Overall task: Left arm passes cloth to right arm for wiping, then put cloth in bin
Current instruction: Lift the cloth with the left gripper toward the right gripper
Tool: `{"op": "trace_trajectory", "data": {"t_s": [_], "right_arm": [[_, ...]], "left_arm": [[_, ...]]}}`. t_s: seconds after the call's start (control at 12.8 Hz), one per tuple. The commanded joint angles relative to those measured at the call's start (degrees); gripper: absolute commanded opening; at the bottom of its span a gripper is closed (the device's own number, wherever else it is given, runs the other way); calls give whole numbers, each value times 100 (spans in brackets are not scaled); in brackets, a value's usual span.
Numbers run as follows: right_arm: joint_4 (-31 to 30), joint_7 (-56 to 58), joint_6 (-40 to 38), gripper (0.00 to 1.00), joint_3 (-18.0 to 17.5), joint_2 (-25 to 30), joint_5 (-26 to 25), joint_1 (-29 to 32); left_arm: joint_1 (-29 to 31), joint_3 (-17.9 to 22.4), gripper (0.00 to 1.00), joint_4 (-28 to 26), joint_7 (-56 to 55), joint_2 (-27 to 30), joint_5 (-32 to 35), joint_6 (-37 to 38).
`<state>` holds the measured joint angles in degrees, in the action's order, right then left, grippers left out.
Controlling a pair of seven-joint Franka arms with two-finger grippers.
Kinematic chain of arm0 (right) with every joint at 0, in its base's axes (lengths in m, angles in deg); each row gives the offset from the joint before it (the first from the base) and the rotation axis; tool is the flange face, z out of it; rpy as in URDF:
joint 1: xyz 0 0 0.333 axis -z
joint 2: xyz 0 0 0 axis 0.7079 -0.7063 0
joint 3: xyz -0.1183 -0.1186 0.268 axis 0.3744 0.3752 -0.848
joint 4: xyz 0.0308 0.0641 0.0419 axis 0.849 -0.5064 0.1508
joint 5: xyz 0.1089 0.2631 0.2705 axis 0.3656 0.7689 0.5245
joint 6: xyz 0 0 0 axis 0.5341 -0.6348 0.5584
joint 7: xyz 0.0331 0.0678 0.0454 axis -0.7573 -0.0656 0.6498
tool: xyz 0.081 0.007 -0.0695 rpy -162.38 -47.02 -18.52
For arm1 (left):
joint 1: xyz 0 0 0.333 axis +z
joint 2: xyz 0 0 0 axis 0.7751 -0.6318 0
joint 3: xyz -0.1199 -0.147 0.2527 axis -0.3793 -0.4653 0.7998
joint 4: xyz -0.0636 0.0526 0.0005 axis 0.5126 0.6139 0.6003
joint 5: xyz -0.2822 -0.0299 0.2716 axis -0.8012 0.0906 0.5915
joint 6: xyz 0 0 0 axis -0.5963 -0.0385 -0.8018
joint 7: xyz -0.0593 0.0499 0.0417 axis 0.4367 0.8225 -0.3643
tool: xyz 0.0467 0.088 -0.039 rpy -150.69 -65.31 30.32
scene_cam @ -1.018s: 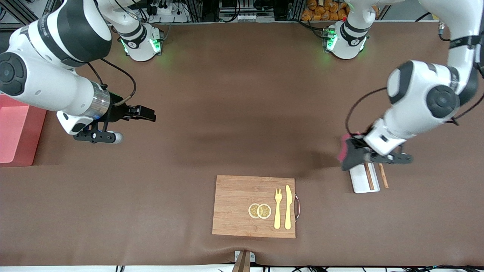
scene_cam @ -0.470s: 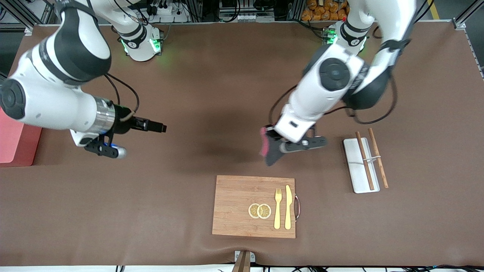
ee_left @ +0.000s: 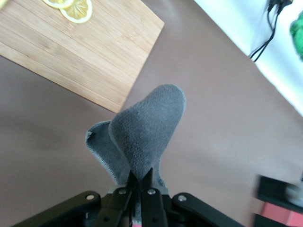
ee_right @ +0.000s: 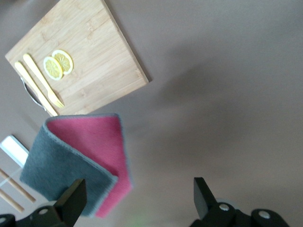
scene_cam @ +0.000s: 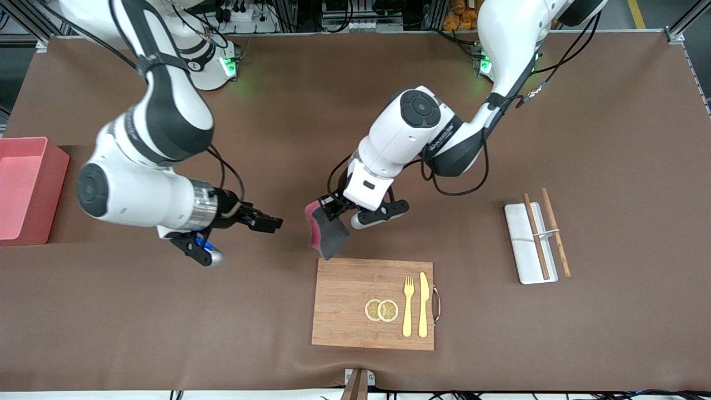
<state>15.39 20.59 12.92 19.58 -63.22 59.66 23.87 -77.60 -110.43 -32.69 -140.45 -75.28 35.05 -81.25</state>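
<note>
My left gripper (scene_cam: 329, 207) is shut on the cloth (scene_cam: 328, 233). It holds the cloth in the air over the table's middle, just above the cutting board's farther edge. The cloth hangs folded, magenta-red on one face and dark grey on the other. In the left wrist view the grey cloth (ee_left: 147, 123) stands out from the closed left gripper (ee_left: 140, 178). My right gripper (scene_cam: 272, 223) is open and empty, level with the cloth and a short gap from it toward the right arm's end. The right wrist view shows the cloth (ee_right: 80, 156) ahead of the open right gripper (ee_right: 137, 196). The pink bin (scene_cam: 53, 189) stands at the right arm's end of the table.
A wooden cutting board (scene_cam: 344, 303) with two lemon slices (scene_cam: 381, 310), a yellow fork (scene_cam: 408, 305) and a knife (scene_cam: 424, 303) lies near the front edge. A white tray (scene_cam: 519, 250) with chopsticks (scene_cam: 536, 236) lies toward the left arm's end.
The left arm has swung the cloth from over the white tray to the table's middle. The right gripper has moved from near the bin toward the cloth.
</note>
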Motion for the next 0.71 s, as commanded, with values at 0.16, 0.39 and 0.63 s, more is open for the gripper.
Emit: {"op": "trace_trajectory", "data": {"t_s": [0.16,0.39,0.63], "right_arm": [[38,-248,-10,100,37,-166,1222,350],[-164,487,-19,100,37,-192,1542,475],[-323,1131,-10,100,37,-280,1699,528]], "left_arm": [[-292,58,0,219,-1031,-265,18,-790],[-362,40,0,219,-1496,-309,18,-1114],[-415,40,0,219,-1972,-318,18,-1362]]}}
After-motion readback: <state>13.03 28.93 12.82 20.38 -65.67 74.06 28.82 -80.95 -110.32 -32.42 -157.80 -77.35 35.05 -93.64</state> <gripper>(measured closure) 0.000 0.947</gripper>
